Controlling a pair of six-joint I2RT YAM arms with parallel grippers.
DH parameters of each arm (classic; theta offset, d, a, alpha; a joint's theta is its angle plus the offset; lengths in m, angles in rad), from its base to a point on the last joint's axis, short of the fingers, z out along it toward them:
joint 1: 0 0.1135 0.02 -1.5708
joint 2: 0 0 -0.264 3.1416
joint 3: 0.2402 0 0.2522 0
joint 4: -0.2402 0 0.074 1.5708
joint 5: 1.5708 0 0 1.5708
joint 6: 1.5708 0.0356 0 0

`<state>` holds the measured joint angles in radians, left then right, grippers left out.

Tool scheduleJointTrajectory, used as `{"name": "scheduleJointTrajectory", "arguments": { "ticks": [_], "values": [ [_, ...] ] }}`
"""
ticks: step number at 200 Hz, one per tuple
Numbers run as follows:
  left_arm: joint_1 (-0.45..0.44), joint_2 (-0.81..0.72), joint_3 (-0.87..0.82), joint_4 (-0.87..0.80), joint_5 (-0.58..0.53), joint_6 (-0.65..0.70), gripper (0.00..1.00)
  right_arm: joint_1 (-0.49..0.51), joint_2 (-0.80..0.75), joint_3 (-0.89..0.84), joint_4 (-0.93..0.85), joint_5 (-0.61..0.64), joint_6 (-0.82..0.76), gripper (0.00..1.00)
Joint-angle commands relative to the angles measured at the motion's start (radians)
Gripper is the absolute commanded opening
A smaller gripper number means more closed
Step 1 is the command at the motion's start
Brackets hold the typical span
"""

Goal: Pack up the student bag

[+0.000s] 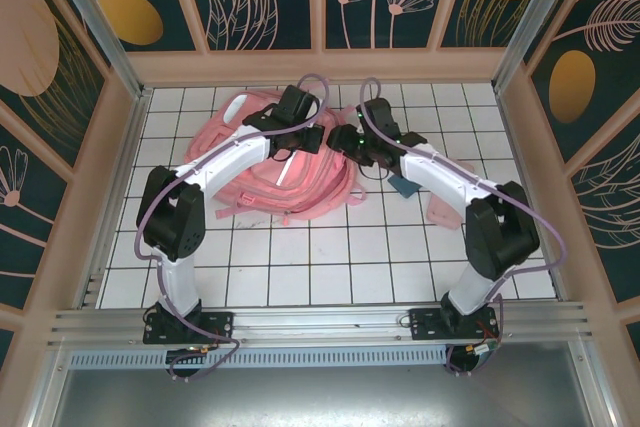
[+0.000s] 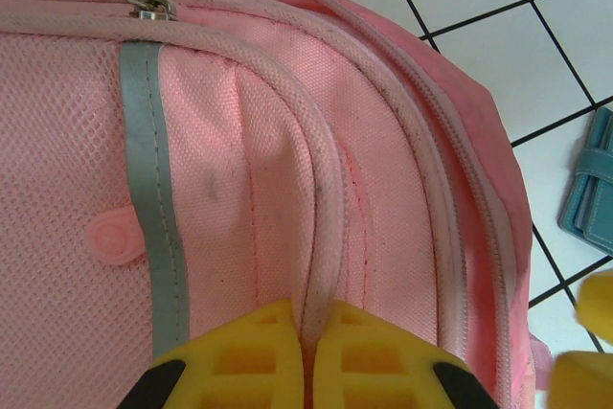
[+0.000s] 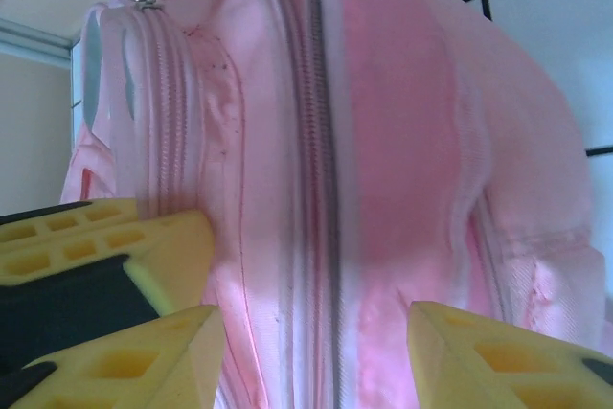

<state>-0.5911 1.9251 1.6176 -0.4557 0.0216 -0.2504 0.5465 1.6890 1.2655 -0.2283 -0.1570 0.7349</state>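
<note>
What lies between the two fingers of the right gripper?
The student bag: its pink fabric and a zipper run between the fingers, in the right wrist view.

The table [image 1: 330, 267] is a flat top of white square tiles with dark grid lines, boxed in by dark, flower-patterned walls. The student bag [image 1: 300, 192], soft and pink, lies flat on the far half, left of centre, and a loose strap [image 1: 225, 209] trails over the tiles at its near left. Near its right edge lies a small blue-grey case [image 1: 405, 187], and just to the near right of that a small pink piece [image 1: 440, 212], apart from the bag
</note>
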Motion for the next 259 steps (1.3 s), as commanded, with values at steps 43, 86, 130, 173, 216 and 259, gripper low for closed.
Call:
{"name": "scheduleJointTrajectory", "arguments": {
  "ticks": [43,86,130,173,216,259],
  "values": [
    [-0.003,-0.043,-0.027,0.078,-0.006,-0.023,0.0,-0.014,0.134,0.091,-0.139,0.105,-0.034,0.3],
    [-0.003,-0.042,-0.027,0.059,-0.013,-0.037,0.2,-0.071,0.147,0.062,-0.129,0.109,-0.054,0.17],
    [0.004,-0.136,-0.114,0.042,-0.031,-0.067,0.61,-0.1,0.158,0.101,-0.145,0.084,-0.144,0.18],
    [0.067,-0.29,-0.29,0.064,-0.044,-0.169,0.71,-0.114,0.137,0.162,-0.204,0.162,-0.21,0.23],
    [0.143,-0.455,-0.52,0.112,-0.067,-0.316,0.76,0.023,0.037,0.113,-0.293,0.203,-0.216,0.48],
    [0.176,-0.564,-0.719,0.127,-0.116,-0.45,0.75,0.303,-0.004,0.034,-0.358,0.279,-0.1,0.49]
  ]
}}
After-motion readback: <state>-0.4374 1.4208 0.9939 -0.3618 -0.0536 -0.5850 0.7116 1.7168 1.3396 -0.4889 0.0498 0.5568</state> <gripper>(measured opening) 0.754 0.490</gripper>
